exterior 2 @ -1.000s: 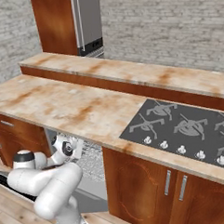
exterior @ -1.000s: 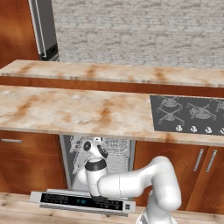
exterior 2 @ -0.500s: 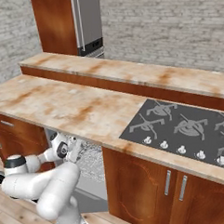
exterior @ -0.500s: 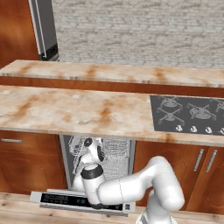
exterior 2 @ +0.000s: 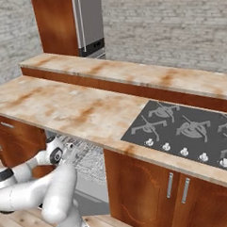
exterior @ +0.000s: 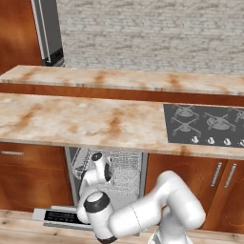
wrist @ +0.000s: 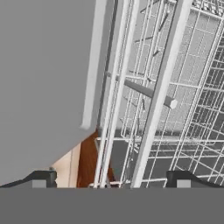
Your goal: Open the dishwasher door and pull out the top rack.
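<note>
The dishwasher door [exterior: 53, 214] hangs folded down and open, its black control strip facing up at the lower left. Partly out of the cavity, the top rack [exterior: 123, 163] of thin silver-white wire sits with its front past the counter's edge, also seen as top rack [exterior 2: 90, 160]. My gripper [exterior: 87, 163] reaches into the left side of the opening at the rack's front. In the hand view my gripper [wrist: 111, 180] is open wide, with the rack's front wires [wrist: 154, 105] running up between the two fingertips [wrist: 42, 179]. A flat grey wall [wrist: 43, 78] lies close on the left.
The marble counter [exterior: 71, 121] overhangs the dishwasher opening. Reddish-brown cabinet doors [exterior: 28, 176] flank it on both sides. A black cooktop [exterior: 205, 125] sits on the counter to the right. A raised marble ledge [exterior: 124, 78] and a steel fridge [exterior: 47, 33] stand behind.
The hand has shifted slightly left and lower at the rack's front, and the elbow has sunk toward the lowered door. The jaws stayed open.
</note>
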